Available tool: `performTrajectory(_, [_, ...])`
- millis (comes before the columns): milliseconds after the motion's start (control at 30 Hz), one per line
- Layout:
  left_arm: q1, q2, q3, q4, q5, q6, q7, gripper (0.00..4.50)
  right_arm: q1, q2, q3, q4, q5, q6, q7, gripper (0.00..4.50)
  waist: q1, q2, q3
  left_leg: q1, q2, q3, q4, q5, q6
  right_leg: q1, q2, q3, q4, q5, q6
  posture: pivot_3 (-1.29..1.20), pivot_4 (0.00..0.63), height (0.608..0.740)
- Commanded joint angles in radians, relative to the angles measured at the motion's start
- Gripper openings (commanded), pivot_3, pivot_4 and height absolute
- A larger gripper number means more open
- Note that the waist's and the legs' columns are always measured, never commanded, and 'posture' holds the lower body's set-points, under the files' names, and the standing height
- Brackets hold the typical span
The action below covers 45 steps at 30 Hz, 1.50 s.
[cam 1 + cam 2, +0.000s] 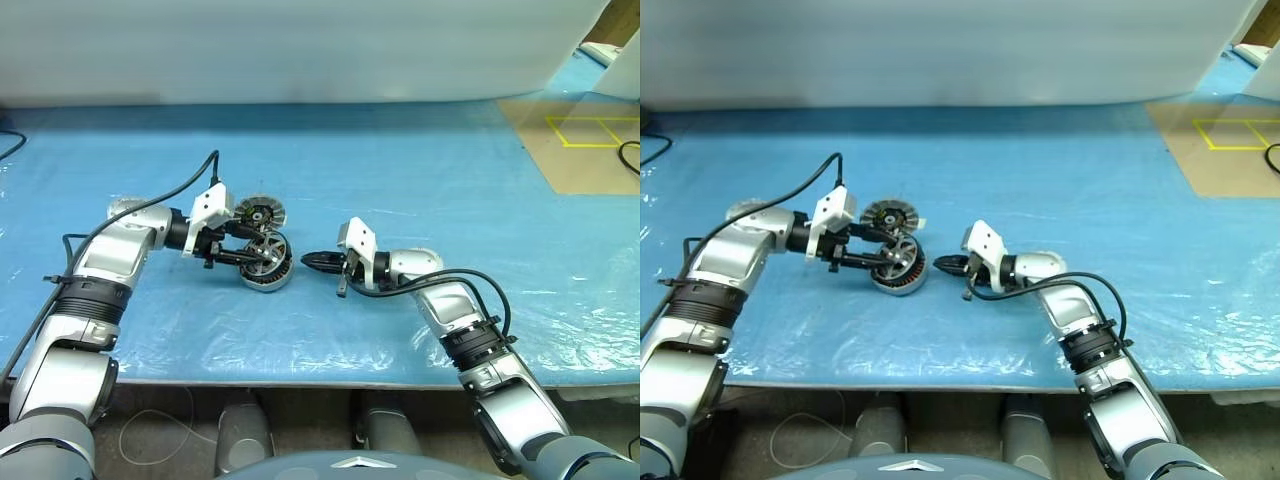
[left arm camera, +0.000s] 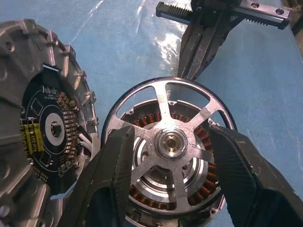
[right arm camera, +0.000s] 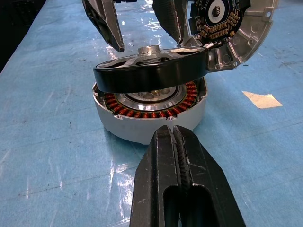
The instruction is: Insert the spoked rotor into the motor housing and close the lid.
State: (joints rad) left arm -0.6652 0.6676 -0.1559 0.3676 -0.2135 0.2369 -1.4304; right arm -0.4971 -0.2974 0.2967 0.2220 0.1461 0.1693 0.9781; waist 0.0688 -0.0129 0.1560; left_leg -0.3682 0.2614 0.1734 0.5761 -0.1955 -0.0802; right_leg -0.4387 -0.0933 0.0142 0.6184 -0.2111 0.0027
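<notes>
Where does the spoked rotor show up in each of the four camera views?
Left eye view: spoked rotor left of centre, at the left gripper.
Right eye view, left of centre.
Left wrist view: centre, between the fingers.
Right wrist view: upper middle, tilted over the motor housing.
Shared landmark: the housing's copper windings.

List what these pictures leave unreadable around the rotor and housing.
- Whether the left hand actually grips the spoked rotor: left wrist view, its fingers cover parts of the rim.
- Lid: cut off by the left wrist view's edge.
- Motor housing interior: right wrist view, hidden under the tilted rotor.
</notes>
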Motion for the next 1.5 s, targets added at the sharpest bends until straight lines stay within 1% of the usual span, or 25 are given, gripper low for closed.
performTrajectory(33, [-0.020, 0.007, 0.011, 0.002, -0.001, -0.015, -0.001, 2.60, -0.002, 0.001, -0.007, -0.031, 0.001, -0.017, -0.001, 0.00, 0.000, 0.000, 0.000, 0.000, 0.000, 0.000, 0.000, 0.000, 0.000, 0.000, 0.000, 0.000, 0.000, 0.000, 0.000, 0.00, 0.150, 0.740])
performTrajectory(267, [-0.017, 0.010, 0.022, 0.003, -0.013, -0.003, -0.003, 2.60, -0.003, 0.003, -0.007, -0.027, -0.001, -0.019, -0.001, 0.00, 0.000, 0.000, 0.000, 0.000, 0.000, 0.000, 0.000, 0.000, 0.000, 0.000, 0.000, 0.000, 0.000, 0.000, 0.000, 0.00, 0.150, 0.740])
performTrajectory(367, [-0.019, 0.008, 0.037, -0.013, -0.040, 0.029, -0.004, 2.60, -0.005, 0.003, -0.006, -0.023, -0.002, -0.020, 0.001, 0.00, 0.000, 0.000, 0.000, 0.000, 0.000, 0.000, 0.000, 0.000, 0.000, 0.000, 0.000, 0.000, 0.000, 0.000, 0.000, 0.00, 0.150, 0.740])
performTrajectory(667, [-0.007, 0.013, 0.022, -0.022, -0.034, 0.027, -0.007, 2.60, -0.011, 0.003, -0.006, -0.019, -0.001, -0.020, 0.006, 0.00, 0.000, 0.000, 0.000, 0.000, 0.000, 0.000, 0.000, 0.000, 0.000, 0.000, 0.000, 0.000, 0.000, 0.000, 0.000, 0.00, 0.150, 0.740])
performTrajectory(767, [-0.004, 0.008, 0.022, -0.024, -0.037, 0.037, -0.004, 2.07, -0.012, 0.003, -0.006, -0.016, -0.002, -0.022, 0.006, 0.00, 0.000, 0.000, 0.000, 0.000, 0.000, 0.000, 0.000, 0.000, 0.000, 0.000, 0.000, 0.000, 0.000, 0.000, 0.000, 0.00, 0.150, 0.740])
performTrajectory(967, [0.018, 0.009, 0.032, -0.050, -0.052, 0.052, 0.003, 0.04, -0.016, 0.005, -0.008, -0.012, -0.002, -0.027, 0.005, 0.00, 0.000, 0.000, 0.000, 0.000, 0.000, 0.000, 0.000, 0.000, 0.000, 0.000, 0.000, 0.000, 0.000, 0.000, 0.000, 0.00, 0.150, 0.740])
performTrajectory(1500, [0.167, 0.014, 0.107, -0.240, -0.129, 0.119, 0.120, 0.01, -0.042, 0.029, -0.015, -0.006, 0.016, -0.016, 0.017, 0.00, -0.001, 0.000, 0.000, 0.000, 0.000, 0.000, 0.000, 0.000, 0.000, 0.000, 0.000, 0.000, 0.000, 0.000, 0.000, 0.00, 0.150, 0.740])
